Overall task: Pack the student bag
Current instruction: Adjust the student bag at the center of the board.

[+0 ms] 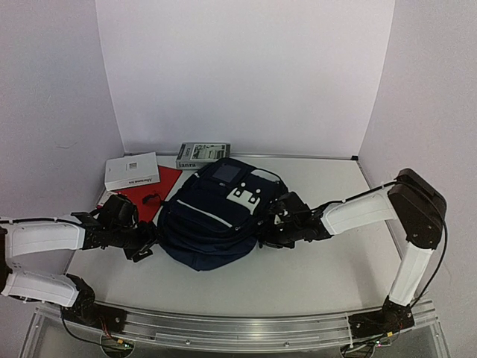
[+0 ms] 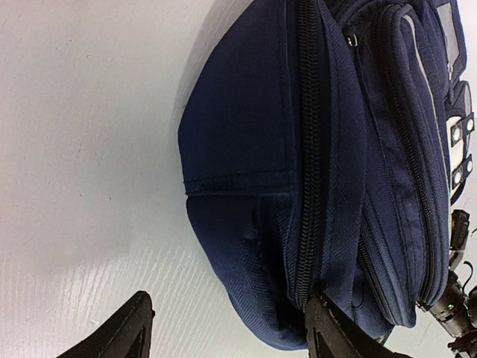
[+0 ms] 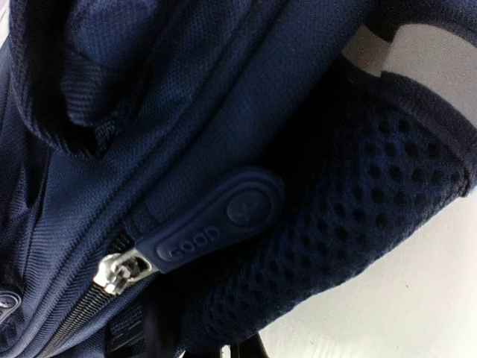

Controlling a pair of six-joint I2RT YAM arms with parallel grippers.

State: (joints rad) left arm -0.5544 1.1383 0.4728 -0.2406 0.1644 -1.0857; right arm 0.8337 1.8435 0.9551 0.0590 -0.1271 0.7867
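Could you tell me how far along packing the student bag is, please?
Nothing looks packed: the white box, grey box and flat red folder lie outside the navy-blue fabric backpack, whose zips look closed. In hand: the left pincer stands open at its side, the right pincer shut by the rubber zip pull. Remaining: opening, loading.

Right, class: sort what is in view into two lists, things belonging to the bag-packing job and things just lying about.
Job: student bag; left gripper, open at its side; right gripper, at its other side.
Lying about, untouched: white book; red folder; grey box.
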